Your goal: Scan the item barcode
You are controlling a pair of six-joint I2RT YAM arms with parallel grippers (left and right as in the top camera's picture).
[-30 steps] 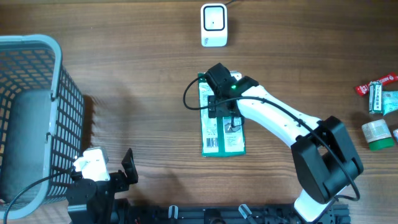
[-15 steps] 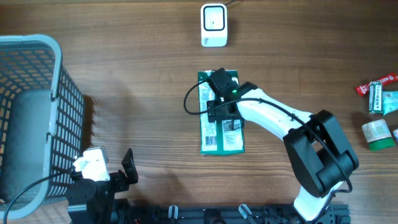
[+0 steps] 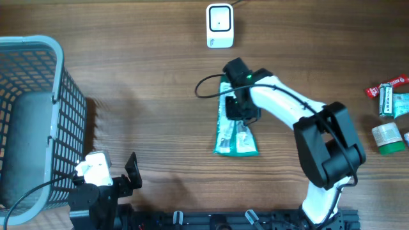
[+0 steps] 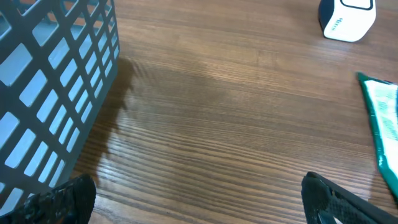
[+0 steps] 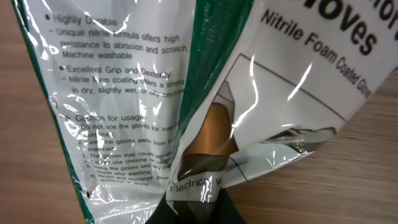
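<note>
Plenty of bare table (image 3: pixel 147 115) between the basket (image 3: pixel 61 83) and the glove packet (image 3: pixel 235 134), open for a pass straight across. Walled off on the far left by that tall mesh basket. Up top, only the scanner (image 3: pixel 219 25), standing apart from the packet with a free strip between. Barred on the diagonal by the right arm (image 3: pixel 287 112), stretching from the near edge to the packet. Crowded at the right edge with small goods (image 3: pixel 386 102), well apart from the rest.

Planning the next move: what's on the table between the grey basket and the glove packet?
Nothing. The table is bare wood between the basket and the glove packet, as the overhead view shows.
</note>
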